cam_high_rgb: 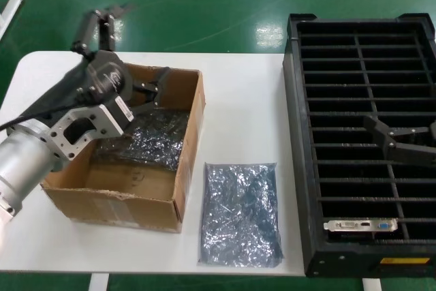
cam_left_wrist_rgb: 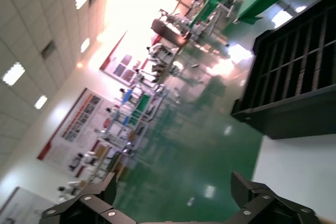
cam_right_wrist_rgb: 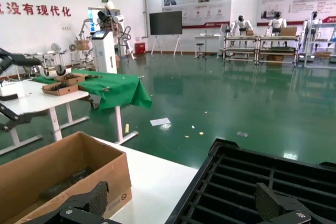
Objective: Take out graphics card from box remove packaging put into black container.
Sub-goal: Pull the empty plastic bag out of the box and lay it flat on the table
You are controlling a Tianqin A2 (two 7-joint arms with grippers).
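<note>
The brown cardboard box (cam_high_rgb: 122,199) stands on the left of the white table (cam_high_rgb: 242,110). A shiny grey bag (cam_high_rgb: 146,138) lies inside it; I cannot see what it holds. My left gripper (cam_high_rgb: 158,90) is open and empty high above the box's far edge. A second flat grey bag (cam_high_rgb: 238,212) lies on the table beside the box. The graphics card's silver bracket (cam_high_rgb: 361,225) with a blue port sticks out of a near slot of the black container (cam_high_rgb: 300,168). My right gripper (cam_high_rgb: 376,133) is open and empty above the container's middle.
The container has a yellow label (cam_high_rgb: 404,261) on its near edge. In the right wrist view the box (cam_right_wrist_rgb: 63,171) and the container (cam_right_wrist_rgb: 262,182) flank bare table (cam_right_wrist_rgb: 152,182). Green floor lies beyond the table's far edge.
</note>
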